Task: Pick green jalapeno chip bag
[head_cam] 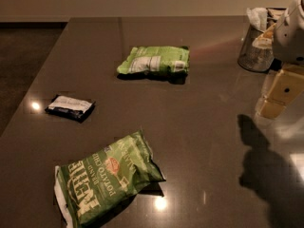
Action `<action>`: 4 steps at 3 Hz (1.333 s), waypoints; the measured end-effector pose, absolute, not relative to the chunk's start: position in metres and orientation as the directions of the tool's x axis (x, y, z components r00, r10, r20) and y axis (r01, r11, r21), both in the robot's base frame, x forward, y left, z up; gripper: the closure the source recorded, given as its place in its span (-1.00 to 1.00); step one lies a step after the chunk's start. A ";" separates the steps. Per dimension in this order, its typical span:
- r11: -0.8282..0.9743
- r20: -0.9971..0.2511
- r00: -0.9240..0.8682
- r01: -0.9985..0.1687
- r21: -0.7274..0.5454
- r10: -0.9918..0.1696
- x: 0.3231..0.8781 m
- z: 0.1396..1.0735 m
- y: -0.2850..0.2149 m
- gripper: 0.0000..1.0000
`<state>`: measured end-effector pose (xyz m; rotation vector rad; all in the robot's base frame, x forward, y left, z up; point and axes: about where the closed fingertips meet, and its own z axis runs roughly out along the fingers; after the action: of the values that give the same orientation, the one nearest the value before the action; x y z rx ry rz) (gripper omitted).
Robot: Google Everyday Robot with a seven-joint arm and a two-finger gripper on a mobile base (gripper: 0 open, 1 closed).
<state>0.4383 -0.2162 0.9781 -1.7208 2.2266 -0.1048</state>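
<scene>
The green jalapeno chip bag (pixel 107 179) lies flat at the table's near left, dark green with white "KETTLE" letters, "POTATO CHIPS" text and a small red-orange emblem. My gripper (pixel 278 95) hangs at the right edge of the view, above the table's right side, far to the right of the bag and well apart from it. Its cream-coloured fingers (pixel 271 107) point down toward the table and hold nothing that I can see.
A paler lime-green bag with a white label (pixel 154 61) lies at the table's far middle. A small black-and-white packet (pixel 70 106) lies at the left. A clear container with napkins (pixel 256 49) stands at the far right. The dark table's (pixel 204 122) left edge drops to the floor.
</scene>
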 end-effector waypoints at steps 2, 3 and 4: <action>0.235 -0.246 -0.176 -0.942 -0.240 -0.953 0.430 0.968 -0.197 -1.00; 0.195 -0.290 -0.134 -0.962 -0.193 -0.948 0.420 0.954 -0.175 -1.00; 0.121 -0.338 -0.065 -0.982 -0.148 -0.939 0.401 0.942 -0.143 -1.00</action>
<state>0.4007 -0.1434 0.9419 -1.8676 2.0570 0.1699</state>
